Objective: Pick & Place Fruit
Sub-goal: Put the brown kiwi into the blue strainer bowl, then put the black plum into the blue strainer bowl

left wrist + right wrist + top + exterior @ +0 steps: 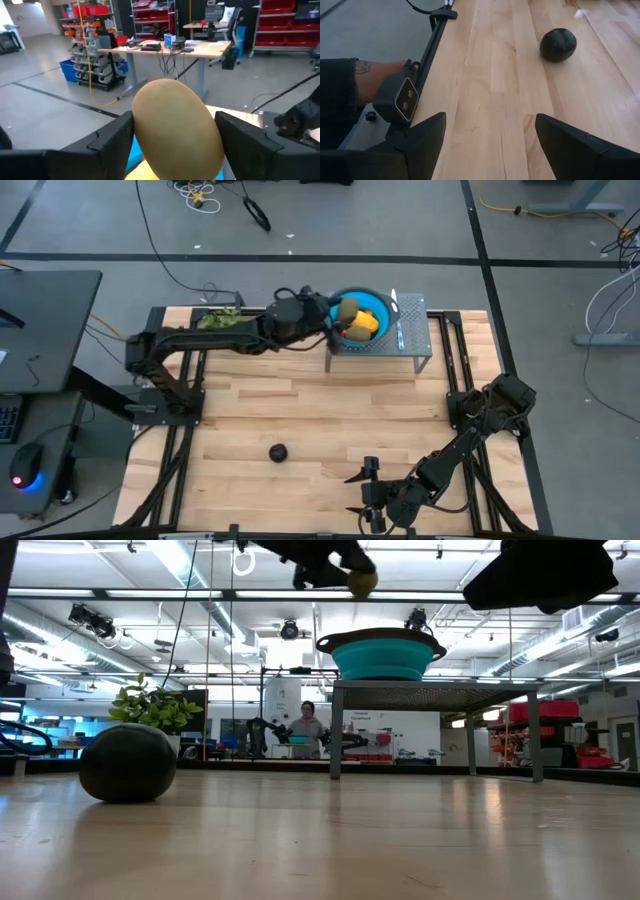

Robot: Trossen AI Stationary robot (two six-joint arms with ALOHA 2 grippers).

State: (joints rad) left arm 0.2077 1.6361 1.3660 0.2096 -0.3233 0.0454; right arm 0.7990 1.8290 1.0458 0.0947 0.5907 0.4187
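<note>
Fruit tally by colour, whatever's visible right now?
Olive-green oval, held between the left gripper fingers above the teal bowl: 1
Olive-green oval in the bowl: 1
Yellow-orange piece in the bowl: 1
Blackish round on the table: 1
Total: 4

Evenly bright under ceiling strip lights (190, 565), soft shadows on table (300, 420), olive fruit (177, 127) blurred close-up.

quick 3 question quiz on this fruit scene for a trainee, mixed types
1. True or false: the left claw holds an olive-green fruit above the blue bowl.
2. Which fruit lies alone on the table? A) banana B) black round fruit C) red berry
3. Fill in: the right claw, near the table's front edge, is ____ and empty.

Key: 1 true; 2 B, the black round fruit; 3 open.
</note>
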